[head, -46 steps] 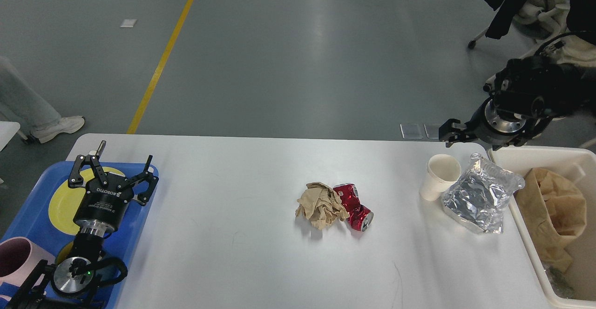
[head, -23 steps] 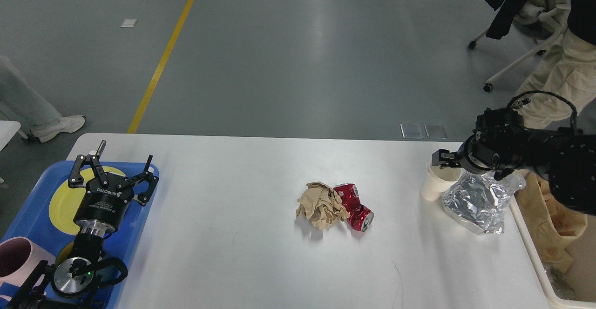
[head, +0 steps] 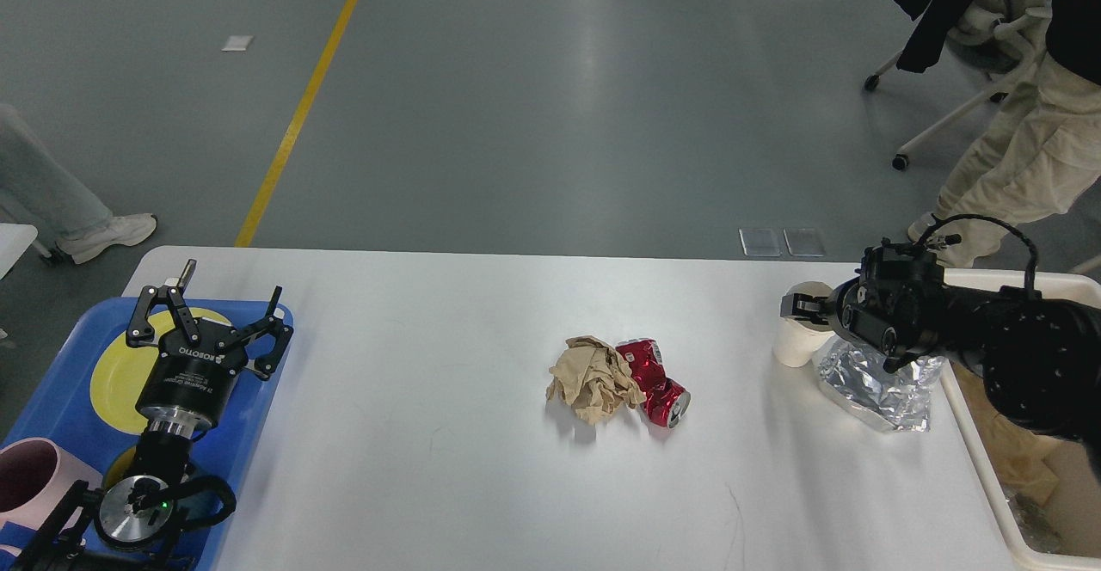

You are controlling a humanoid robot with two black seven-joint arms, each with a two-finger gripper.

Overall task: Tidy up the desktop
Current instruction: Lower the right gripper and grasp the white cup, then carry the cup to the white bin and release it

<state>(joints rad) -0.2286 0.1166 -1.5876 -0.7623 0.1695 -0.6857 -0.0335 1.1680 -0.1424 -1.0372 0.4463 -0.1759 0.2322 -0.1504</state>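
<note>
The white desktop (head: 430, 451) holds a crumpled brown paper wad (head: 592, 379) touching a crushed red can (head: 658, 384) at its middle. At the right stand a white paper cup (head: 793, 346) and, beside it, a crinkled silver foil bag (head: 877, 384). My right gripper (head: 802, 306) is at the cup's rim, dark and end-on; its fingers cannot be told apart. My left gripper (head: 219, 309) is open and empty above the blue tray (head: 258, 399).
The tray at the left holds a yellow plate (head: 116, 373) and a pink mug (head: 30, 476). A cream bin (head: 993, 485) with a brown paper bag (head: 1028, 451) stands off the right edge. People stand beyond the table at the far right (head: 1015, 150) and far left (head: 77, 218).
My right arm has come almost straight down to the cup's rim, now covering part of the foil bag. The left arm has not moved.
</note>
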